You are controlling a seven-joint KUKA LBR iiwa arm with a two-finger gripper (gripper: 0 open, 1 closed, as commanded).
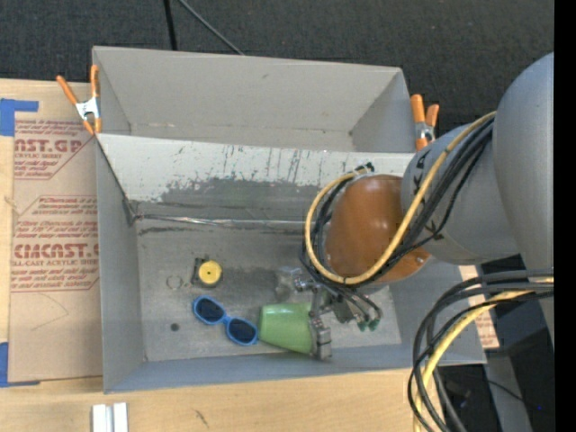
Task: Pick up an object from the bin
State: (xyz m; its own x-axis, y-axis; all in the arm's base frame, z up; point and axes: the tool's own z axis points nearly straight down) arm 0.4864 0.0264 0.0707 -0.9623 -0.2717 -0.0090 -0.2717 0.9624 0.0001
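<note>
Green plastic, pale and rounded, which seems to be a small cup (284, 328) lying on its side, is the thing nearest to the gripper (309, 315). It rests on the floor of the grey metal bin (117, 268), close to the front wall, and its right end is just beside the lower one of the fingers (321, 338).

The fingers look spread apart, one above the cup and one at its right end. Nothing is clamped between them yet, and I cannot say whether the lower finger touches the cup. I judge that they are low and wide because the cup is a broad thing, so it needs a wide opening before they close. The orange cover (364, 228) of the wrist stands above and to the right of the fingers, with cables around it.

To the left of the fingers, just beyond the cup, lie blue toy sunglasses (225, 321), very near the cup's left end. A closing grasp could push the cup against them. Further left and a little higher, well apart from the fingers, lies a small yellow round piece (209, 273), so it should not disturb the pick.
</note>
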